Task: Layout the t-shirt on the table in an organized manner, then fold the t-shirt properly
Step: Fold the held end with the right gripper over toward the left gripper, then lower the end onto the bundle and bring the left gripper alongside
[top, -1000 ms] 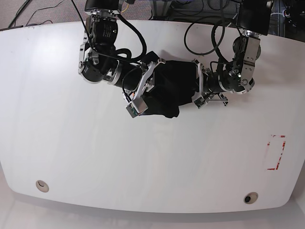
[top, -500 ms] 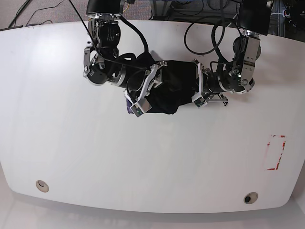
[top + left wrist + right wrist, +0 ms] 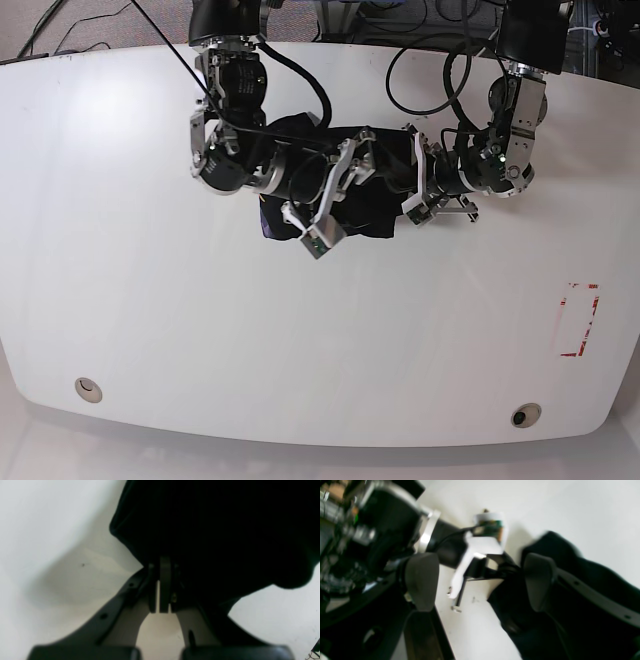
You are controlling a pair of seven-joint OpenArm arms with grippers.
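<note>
The table [image 3: 150, 320] is the biggest thing here: a broad glossy white top with curved edges filling nearly the whole base view, bare across its lower half apart from a red tape outline [image 3: 580, 320] at the right and two small round holes, one at lower left [image 3: 88, 388] and one at lower right [image 3: 524, 414]. That sheen suggests cloth will slide on it readily, and there looks to be plenty of open room below and to either side for spreading a garment flat. Beyond the top edge, cables [image 3: 70, 25] trail over a darker floor. The t-shirt [image 3: 375, 190] sits bunched in the upper middle of the base view, a dark, crumpled heap between the two arms. It looks soft, light and limp, so it will likely sag and drag rather than hold a shape; a hem, shoulder seam or sleeve edge should be the surest hold, taken at two well-separated points. The left claw [image 3: 160, 580] is closed on a fold of the black cloth, which fills the upper right of its wrist view. The right claw [image 3: 480, 580] stands wide apart in its own view, one pad [image 3: 421, 580] over bare table and the other against the cloth, holding nothing.
</note>
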